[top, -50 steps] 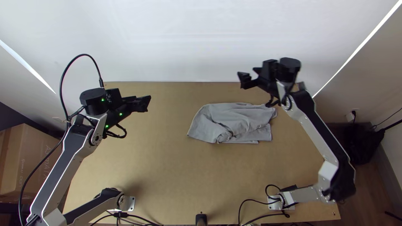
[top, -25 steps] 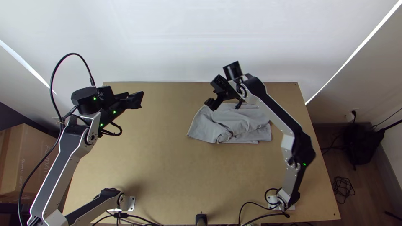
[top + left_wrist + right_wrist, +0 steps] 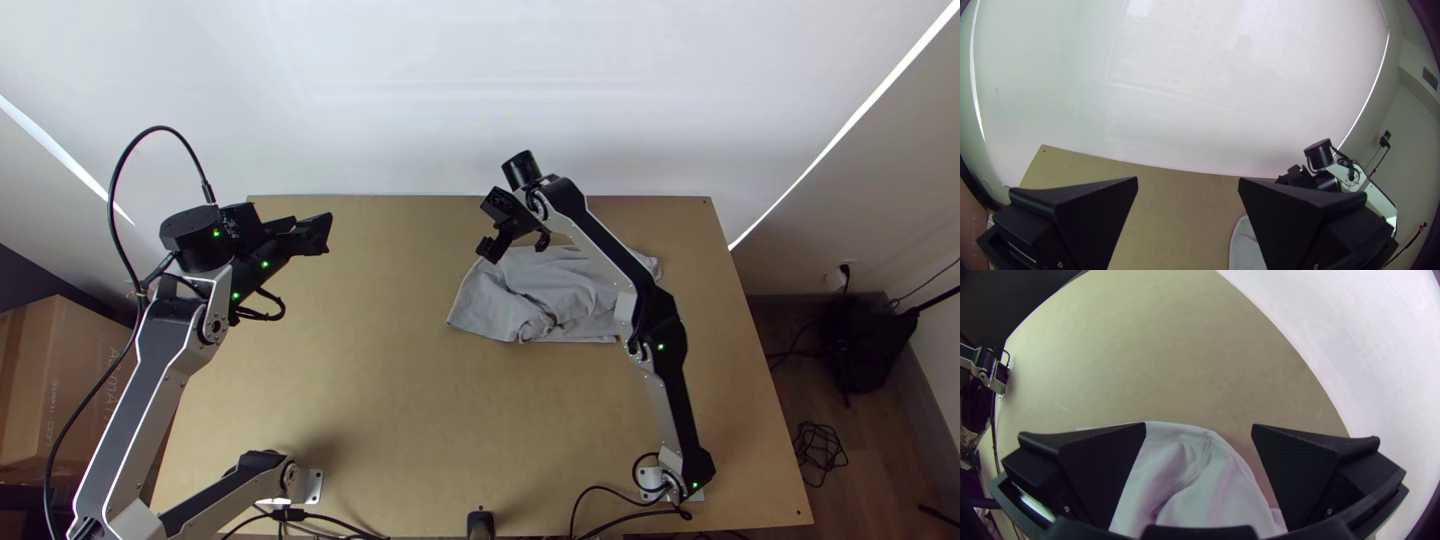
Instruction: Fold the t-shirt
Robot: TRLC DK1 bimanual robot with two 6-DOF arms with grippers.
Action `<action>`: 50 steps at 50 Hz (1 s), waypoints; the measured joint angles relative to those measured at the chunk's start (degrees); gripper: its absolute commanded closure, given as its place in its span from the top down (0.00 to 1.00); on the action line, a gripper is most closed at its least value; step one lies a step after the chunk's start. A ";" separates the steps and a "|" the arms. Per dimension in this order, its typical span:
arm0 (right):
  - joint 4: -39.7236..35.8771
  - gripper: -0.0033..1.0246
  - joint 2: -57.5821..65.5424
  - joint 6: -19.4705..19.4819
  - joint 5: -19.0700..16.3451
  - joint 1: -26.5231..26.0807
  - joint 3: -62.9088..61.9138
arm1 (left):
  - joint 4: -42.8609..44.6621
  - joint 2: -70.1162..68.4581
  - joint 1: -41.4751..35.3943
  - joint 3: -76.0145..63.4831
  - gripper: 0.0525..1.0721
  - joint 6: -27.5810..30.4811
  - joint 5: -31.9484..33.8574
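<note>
The grey t-shirt (image 3: 545, 300) lies bunched and wrinkled on the table, right of its middle in the top view. Over its upper left edge hangs my right gripper (image 3: 490, 248); in the right wrist view that gripper (image 3: 1199, 470) is open, with the shirt's curved edge (image 3: 1195, 440) seen between and beyond its fingers. My left gripper (image 3: 325, 234) is above the table's upper left part, away from the cloth. The left wrist view shows this gripper (image 3: 1187, 200) open with nothing held, and part of the shirt (image 3: 1247, 245) beside one finger.
The wooden table (image 3: 400, 400) has bare surface around the cloth. A white wall (image 3: 450, 100) rises behind its far edge. Cables (image 3: 600, 505) lie at the near edge by the right arm's base. A cardboard box (image 3: 60, 380) stands on the left, off the table.
My right gripper has swung left and somewhat down the top view, from the cloth's upper right side to above its upper left edge. My left gripper has shifted slightly left. The shirt lies unchanged.
</note>
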 measured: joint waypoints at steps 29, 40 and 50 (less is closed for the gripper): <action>5.18 0.90 6.91 -0.76 1.64 -2.01 0.15 | 1.51 0.39 2.82 -0.04 0.96 0.44 1.36; 4.66 0.90 7.17 -0.76 1.73 -2.25 -0.13 | 2.16 1.60 2.82 -0.04 0.96 0.44 2.03; 3.61 0.54 7.78 -0.76 1.75 -1.60 -0.92 | 2.36 2.01 2.82 -0.04 0.96 0.44 2.19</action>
